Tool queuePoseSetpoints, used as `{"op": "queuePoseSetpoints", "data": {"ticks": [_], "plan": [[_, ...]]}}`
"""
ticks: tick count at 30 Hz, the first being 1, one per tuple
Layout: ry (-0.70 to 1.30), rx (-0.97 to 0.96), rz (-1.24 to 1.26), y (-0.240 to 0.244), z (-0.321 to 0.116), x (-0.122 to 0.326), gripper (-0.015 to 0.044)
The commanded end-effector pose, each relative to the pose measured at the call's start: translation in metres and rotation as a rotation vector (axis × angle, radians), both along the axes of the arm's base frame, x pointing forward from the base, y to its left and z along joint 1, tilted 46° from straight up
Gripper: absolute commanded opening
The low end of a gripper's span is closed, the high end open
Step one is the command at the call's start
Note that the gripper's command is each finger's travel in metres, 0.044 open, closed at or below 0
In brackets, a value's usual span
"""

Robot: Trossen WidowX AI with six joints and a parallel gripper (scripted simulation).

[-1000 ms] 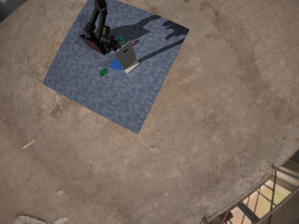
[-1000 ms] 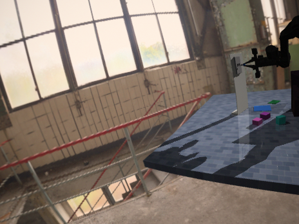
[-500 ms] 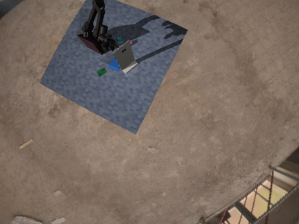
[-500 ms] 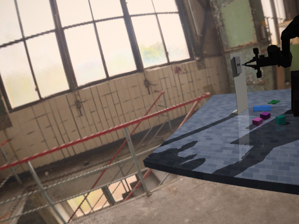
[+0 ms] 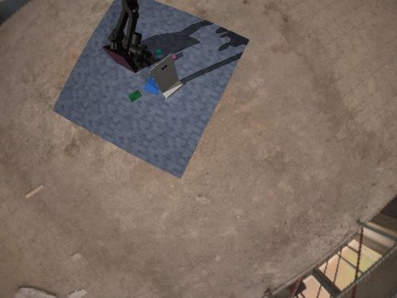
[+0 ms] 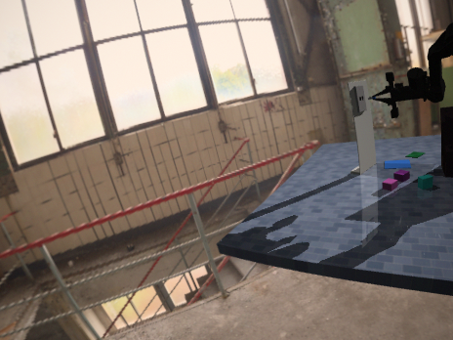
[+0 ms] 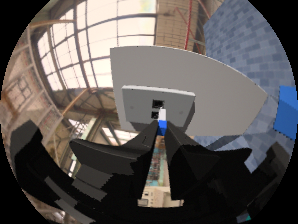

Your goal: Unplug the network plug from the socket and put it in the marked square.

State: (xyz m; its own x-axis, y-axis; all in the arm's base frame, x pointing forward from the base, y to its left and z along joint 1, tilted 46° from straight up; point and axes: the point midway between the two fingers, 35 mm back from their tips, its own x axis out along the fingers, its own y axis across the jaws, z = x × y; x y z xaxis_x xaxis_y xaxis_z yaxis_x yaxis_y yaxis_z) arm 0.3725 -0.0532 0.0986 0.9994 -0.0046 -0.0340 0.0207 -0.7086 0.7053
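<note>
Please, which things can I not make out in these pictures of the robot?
- Plug: its lower part, wrist view, hidden by the fingers of the hand.
- Thin tab: too small to tell, wrist view.
- Arm: upper part cut off by the picture's edge, top and exterior views.

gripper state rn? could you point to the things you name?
Gripper (image 5: 157, 62) (image 6: 371, 98) (image 7: 161, 124): closed on the plug (image 7: 162, 124), holding it in front of the upright panel (image 5: 166, 76) (image 6: 364, 139) (image 7: 220, 92).

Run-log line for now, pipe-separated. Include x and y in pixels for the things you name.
hand (image 5: 156, 62) (image 6: 371, 98) (image 7: 161, 124): shut on plug (image 7: 162, 121) | plug: out, just off upright panel (image 5: 167, 78) (image 6: 365, 142) (image 7: 215, 97) | placement: not done
</note>
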Motion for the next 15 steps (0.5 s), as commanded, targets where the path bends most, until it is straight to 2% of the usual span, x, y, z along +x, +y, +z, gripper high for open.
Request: {"op": "queuePoseSetpoints", "data": {"ticks": [1,15], "plan": [[-0.003,0.002,0.004,0.0006,0.0015,-0.0032,0.0],[0.002,0.002,0.004,0.0011,0.0022,-0.0115,0.0]]}}
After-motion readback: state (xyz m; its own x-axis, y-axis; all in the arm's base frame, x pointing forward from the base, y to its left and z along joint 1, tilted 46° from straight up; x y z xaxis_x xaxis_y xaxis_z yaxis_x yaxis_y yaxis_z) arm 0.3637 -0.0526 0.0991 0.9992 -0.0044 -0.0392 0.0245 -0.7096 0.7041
